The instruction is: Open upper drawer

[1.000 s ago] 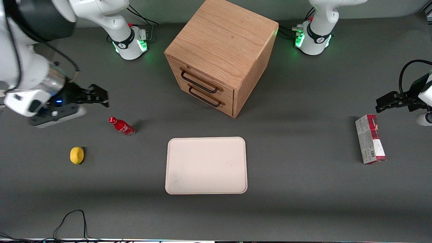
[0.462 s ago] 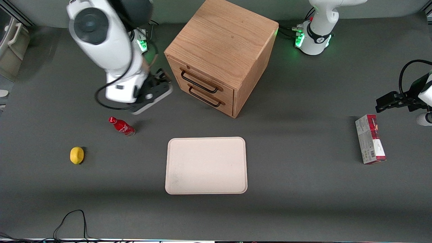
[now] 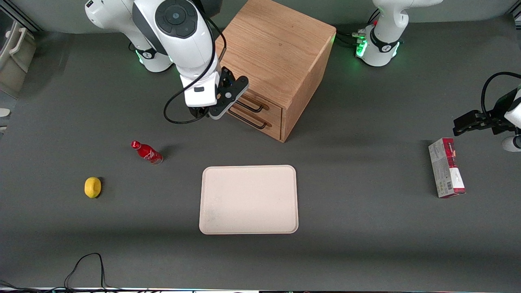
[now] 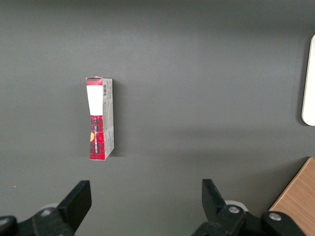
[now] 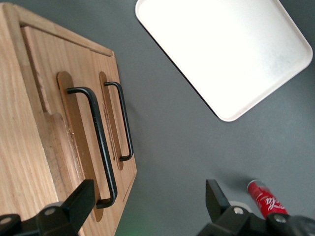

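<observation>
Light oak grain is shown on the cabinet (image 3: 276,49) and its upper drawer (image 5: 59,123), with black bar handles. The gripper (image 5: 147,201), fingers spread before the drawer front, is black. The tray (image 3: 248,199) is cream, the bottle (image 3: 147,152) red, the lemon (image 3: 93,187) yellow, the table (image 3: 366,228) dark grey.

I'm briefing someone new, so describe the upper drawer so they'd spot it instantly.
Find the oak cabinet farther from the front camera than the white tray. Its front holds two drawers with black bar handles. The upper drawer is the top one, where the open gripper hovers.
</observation>
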Controlling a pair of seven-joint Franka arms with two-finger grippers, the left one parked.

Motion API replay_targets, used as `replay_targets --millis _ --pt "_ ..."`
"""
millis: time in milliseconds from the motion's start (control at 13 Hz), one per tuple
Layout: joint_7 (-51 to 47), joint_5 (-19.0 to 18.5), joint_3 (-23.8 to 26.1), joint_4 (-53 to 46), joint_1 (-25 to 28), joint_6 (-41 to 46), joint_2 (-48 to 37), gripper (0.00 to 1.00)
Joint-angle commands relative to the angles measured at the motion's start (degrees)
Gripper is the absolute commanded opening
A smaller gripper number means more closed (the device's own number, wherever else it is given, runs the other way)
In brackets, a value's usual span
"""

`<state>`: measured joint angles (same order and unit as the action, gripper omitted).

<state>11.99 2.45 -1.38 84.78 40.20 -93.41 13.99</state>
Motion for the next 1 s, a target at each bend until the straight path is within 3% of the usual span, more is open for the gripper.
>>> replay_targets --millis 0,231,385,923 --pt "2.86 0.8 -0.73 1.96 0.59 -1.42 -1.33 1.0" --pt "7.4 6.67 -1.25 2.41 0.41 -2.3 -1.51 1.0" --pt "11.46 8.09 -1.52 3.28 0.23 -2.39 -1.94 1.0" --pt "11.47 8.63 -1.34 12.14 0.5 -11.52 -3.08 1.0"
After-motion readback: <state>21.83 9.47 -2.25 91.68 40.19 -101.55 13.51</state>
